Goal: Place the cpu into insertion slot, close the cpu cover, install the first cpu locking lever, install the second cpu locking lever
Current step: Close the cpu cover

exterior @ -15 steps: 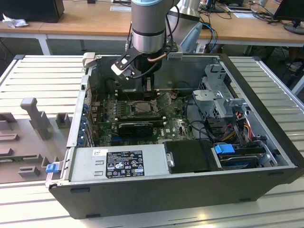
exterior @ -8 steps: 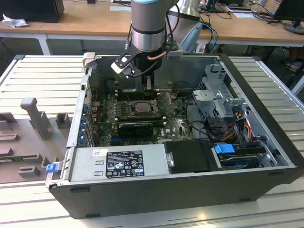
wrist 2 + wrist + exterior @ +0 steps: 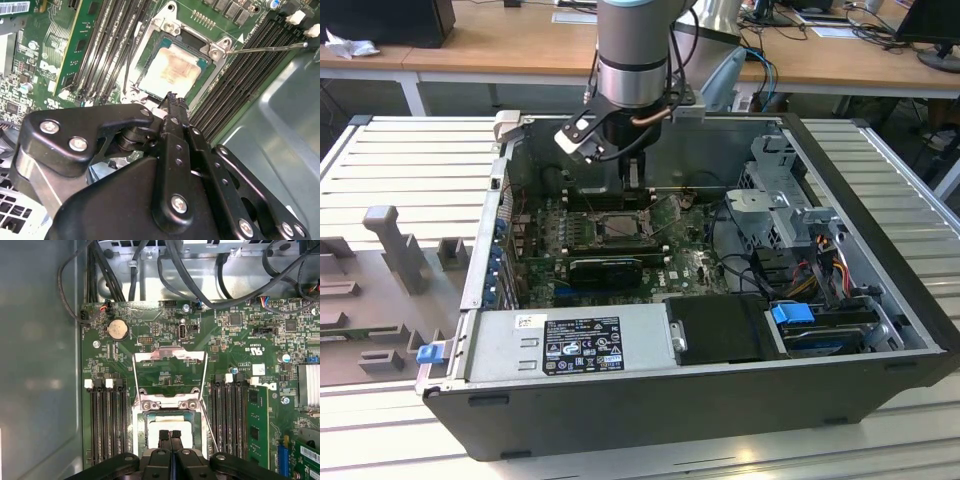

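The cpu [image 3: 172, 70] lies flat in the insertion slot [image 3: 141, 432], its pale metal top facing up and its edges square to the socket frame, so it looks seated. I judge it light, stiff and fragile. The smooth lid offers little grip from above, and the contacts beneath would not tolerate sliding, so any hold belongs on 2 opposite edges.

The cpu cover [image 3: 170, 356] is swung open on its hinge and lies back on the motherboard [image 3: 235, 340], away from the socket. It looks like thin, springy sheet metal, best pushed at the free cross-bar far from the hinge.

The 2 locking levers [image 3: 206, 390] are unlatched. They are thin wire rods by the socket, and probably stiff against their springs.

The hand [image 3: 170, 434] hangs just above the chip's near edge with its 2 fingers closed together and nothing between them.

Black memory slots [image 3: 107, 425] flank the socket. In the exterior view the arm [image 3: 632, 60] reaches down into the open computer case [image 3: 720, 400] on the ribbed bench [image 3: 400, 160].
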{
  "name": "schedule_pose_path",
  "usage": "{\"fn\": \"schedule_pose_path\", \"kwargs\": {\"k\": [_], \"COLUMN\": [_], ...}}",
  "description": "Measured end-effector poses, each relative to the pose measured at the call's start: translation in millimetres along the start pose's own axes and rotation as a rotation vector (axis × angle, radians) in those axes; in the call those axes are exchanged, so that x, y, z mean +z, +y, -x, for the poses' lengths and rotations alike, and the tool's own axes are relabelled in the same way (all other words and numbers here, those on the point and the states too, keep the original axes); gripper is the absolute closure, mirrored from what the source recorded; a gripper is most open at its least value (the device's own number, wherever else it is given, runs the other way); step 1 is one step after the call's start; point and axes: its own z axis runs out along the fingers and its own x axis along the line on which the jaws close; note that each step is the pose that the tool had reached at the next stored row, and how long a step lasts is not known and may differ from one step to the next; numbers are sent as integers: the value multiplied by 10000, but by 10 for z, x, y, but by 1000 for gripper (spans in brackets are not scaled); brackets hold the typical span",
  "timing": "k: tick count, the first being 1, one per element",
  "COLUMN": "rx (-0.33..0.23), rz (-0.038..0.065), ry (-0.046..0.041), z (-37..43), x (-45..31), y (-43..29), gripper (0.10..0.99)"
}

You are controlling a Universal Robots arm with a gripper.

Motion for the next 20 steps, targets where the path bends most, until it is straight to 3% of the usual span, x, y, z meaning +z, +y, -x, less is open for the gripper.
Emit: {"fn": "schedule_pose_path", "kwargs": {"k": [9,20], "rx": [1,-1], "rz": [-6,-4], "ry": [-10,-34], "z": [-5,-49], "x": [-29,-204], "y": [48,55], "gripper": [980,980]}}
